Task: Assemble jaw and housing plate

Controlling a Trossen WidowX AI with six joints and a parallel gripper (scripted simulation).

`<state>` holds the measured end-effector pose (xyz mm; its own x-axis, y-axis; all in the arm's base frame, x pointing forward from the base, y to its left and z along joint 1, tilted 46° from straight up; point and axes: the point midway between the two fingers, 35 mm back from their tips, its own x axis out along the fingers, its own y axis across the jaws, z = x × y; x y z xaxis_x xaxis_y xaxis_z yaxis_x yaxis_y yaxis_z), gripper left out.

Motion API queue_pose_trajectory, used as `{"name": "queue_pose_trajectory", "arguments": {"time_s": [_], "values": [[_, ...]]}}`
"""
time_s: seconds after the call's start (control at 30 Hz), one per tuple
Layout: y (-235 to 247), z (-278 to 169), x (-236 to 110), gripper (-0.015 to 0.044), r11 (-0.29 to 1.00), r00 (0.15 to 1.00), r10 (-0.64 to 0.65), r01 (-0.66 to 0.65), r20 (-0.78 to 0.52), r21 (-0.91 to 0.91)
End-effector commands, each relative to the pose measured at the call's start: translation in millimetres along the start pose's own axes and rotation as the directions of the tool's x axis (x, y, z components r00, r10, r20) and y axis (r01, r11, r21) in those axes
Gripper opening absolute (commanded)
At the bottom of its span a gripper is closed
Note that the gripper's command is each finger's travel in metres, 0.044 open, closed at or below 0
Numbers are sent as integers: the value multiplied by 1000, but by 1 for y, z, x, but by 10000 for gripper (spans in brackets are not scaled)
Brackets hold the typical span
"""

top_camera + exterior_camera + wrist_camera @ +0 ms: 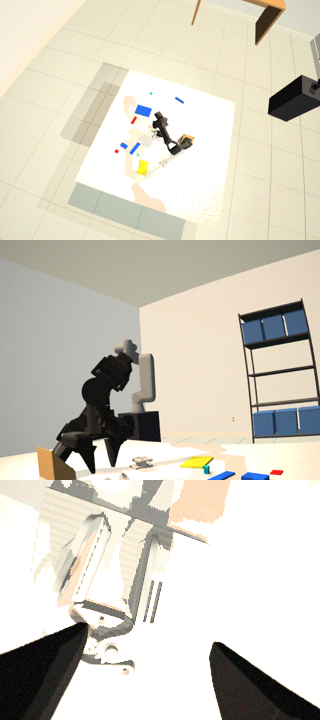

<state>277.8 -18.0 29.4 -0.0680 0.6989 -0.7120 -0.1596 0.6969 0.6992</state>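
My black gripper [103,469] [151,635] is open and empty, fingertips wide apart above the pale parts. In the wrist view a broad white jaw-like piece [102,587] and a narrower pale bar [146,570] lie roughly side by side, ahead of the fingertips. A small pale part with a round hole [111,650] lies near the left fingertip. Pins and gear teeth are too washed out to tell whether they mesh. A small grey part with flat layers [163,162] [142,462] stands apart; I cannot tell whether it is the housing plate.
A yellow plate [142,167] [196,462], a large blue plate [143,110], blue bars and blocks, red pieces and small teal pieces lie around the white table [206,124]. The brown base board [189,136] [45,463] is beside the arm's foot.
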Motion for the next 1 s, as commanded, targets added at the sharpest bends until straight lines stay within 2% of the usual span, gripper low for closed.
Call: {"name": "queue_pose_trajectory", "arguments": {"time_s": [0.0, 0.07, 0.1, 0.53, 0.97], "values": [[8, 3, -9, 382, 997, 999, -34, 35, 21, -62], [13, 4, -10, 434, 999, 999, -36, 36, 21, -27], [16, 5, -10, 440, 999, 999, -36, 37, 20, -10], [76, 9, -15, 440, 924, 999, -51, 41, 16, 380], [141, -1, -17, 440, 682, 999, -53, 25, 14, 731]]}}
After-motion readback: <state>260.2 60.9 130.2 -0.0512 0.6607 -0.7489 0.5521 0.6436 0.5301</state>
